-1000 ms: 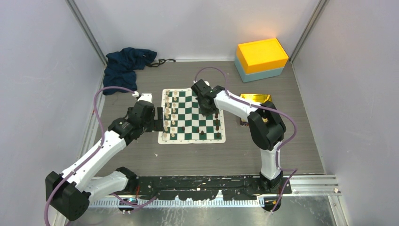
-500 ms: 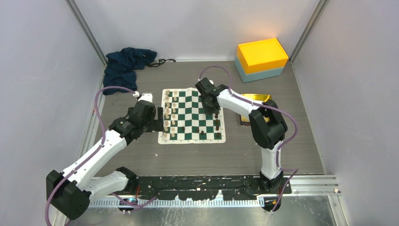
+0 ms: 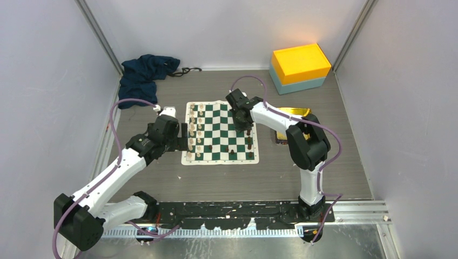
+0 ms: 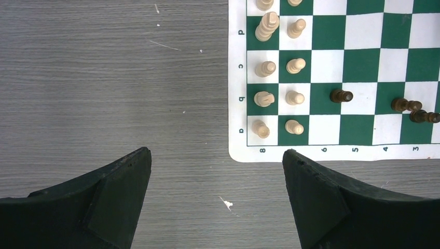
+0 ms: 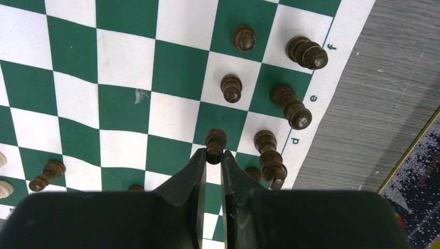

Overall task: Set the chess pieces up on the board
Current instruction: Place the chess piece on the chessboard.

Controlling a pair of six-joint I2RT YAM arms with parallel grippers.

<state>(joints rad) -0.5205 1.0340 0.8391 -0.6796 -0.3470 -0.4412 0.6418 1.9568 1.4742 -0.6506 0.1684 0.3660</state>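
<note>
The green-and-white board lies mid-table. Cream chess pieces stand in two columns on its left side. Dark chess pieces are gathered along its right side, upright in the right wrist view. My right gripper is shut on the head of a dark pawn, above the squares near the board's right edge. My left gripper is open and holds nothing. It hangs over bare table just off the board's near-left corner.
An orange and teal box stands at the back right. A gold tray lies right of the board, partly behind the right arm. A dark blue cloth is bunched at the back left. Grey walls close in on both sides.
My right gripper has shifted a little to the right across the board, still gripping the dark pawn. The left arm has stayed where it was.
</note>
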